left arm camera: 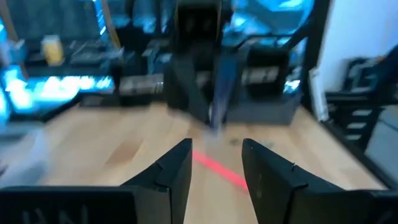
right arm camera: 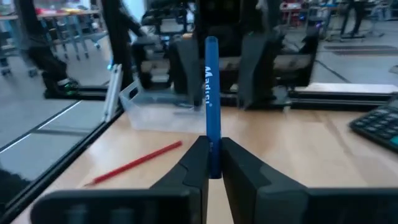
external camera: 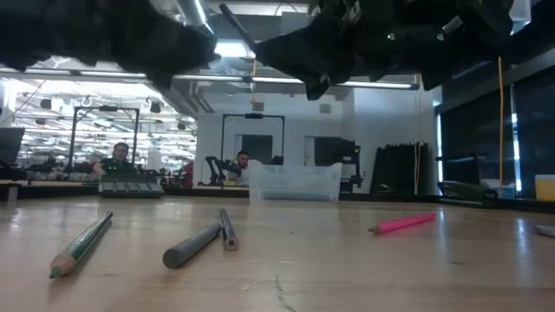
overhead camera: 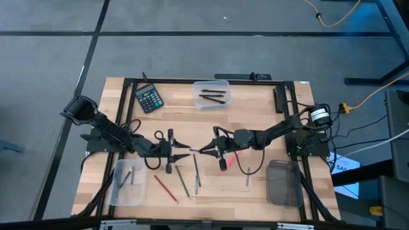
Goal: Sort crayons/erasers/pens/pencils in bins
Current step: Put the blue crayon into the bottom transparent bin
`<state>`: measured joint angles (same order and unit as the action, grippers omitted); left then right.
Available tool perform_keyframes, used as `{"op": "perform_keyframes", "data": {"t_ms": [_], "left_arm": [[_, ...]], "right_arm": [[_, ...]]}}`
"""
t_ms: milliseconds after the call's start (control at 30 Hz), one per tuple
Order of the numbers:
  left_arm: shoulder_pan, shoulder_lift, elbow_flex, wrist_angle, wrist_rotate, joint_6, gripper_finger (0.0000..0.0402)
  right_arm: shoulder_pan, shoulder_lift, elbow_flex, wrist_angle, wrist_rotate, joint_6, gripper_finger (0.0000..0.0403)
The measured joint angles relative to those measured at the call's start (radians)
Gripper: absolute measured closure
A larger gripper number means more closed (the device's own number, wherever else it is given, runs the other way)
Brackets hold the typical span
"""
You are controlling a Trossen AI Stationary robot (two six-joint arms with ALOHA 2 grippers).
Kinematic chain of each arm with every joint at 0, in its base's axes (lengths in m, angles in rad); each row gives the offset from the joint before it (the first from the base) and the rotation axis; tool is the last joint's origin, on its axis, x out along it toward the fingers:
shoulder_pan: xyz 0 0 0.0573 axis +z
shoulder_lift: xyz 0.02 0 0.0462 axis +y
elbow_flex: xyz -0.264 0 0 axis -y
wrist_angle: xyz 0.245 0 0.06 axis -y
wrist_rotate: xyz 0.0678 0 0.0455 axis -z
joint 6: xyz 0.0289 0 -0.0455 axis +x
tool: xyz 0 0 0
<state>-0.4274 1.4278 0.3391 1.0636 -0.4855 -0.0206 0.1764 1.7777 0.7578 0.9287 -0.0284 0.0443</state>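
Above the table's middle, my right gripper (overhead camera: pixel 206 149) (right arm camera: pixel 211 146) is shut on a blue pen (right arm camera: pixel 210 93), which sticks out ahead of it toward my left gripper (overhead camera: pixel 177 152). The left gripper (left arm camera: pixel 216 149) faces it, open, with nothing between its fingers and the pen (left arm camera: pixel 222 87) just ahead. Loose sticks lie flat on the wood below: red (overhead camera: pixel 165 187), green (overhead camera: pixel 183 181), grey (overhead camera: pixel 197 176), pink (overhead camera: pixel 225 161). A clear bin (overhead camera: pixel 211 94) at the far edge holds dark pens. A second clear bin (overhead camera: pixel 128 182) stands near left, a dark grey bin (overhead camera: pixel 283 182) near right. My right gripper pinches the blue pen's near end (right arm camera: pixel 213 163) between its two fingers. The fingers come level from the table's right and lie along the pen. The rest of the pen juts past the fingertips toward the left gripper, lifted clear of the table.
A black calculator (overhead camera: pixel 149 98) lies at the far left of the table. A black frame rail (overhead camera: pixel 192 81) runs along the table's edges. In the low view a green pencil (external camera: pixel 80 247), a grey stick (external camera: pixel 192 245) and a pink stick (external camera: pixel 401 224) lie near the front.
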Motion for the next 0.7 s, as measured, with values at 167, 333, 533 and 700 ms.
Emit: {"op": "perform_keyframes", "data": {"t_ms": [167, 333, 533, 700], "left_arm": [[0.008, 0.066, 0.081, 0.003, 0.07, 0.08, 0.0268], [-0.014, 0.124, 0.146, 0.002, 0.087, 0.166, 0.027], [-0.041, 0.107, 0.162, -0.002, 0.079, 0.19, 0.0279], [-0.059, 0.094, 0.163, 0.002, 0.076, 0.214, 0.031]], "right_arm": [[0.041, 0.023, 0.038, -0.003, 0.0, -0.019, 0.0361], [0.062, 0.027, 0.047, -0.005, 0.016, -0.028, 0.0361], [0.069, 0.027, 0.041, -0.005, 0.018, -0.032, 0.0361], [0.07, 0.027, 0.041, -0.005, 0.015, -0.034, 0.0361]]}}
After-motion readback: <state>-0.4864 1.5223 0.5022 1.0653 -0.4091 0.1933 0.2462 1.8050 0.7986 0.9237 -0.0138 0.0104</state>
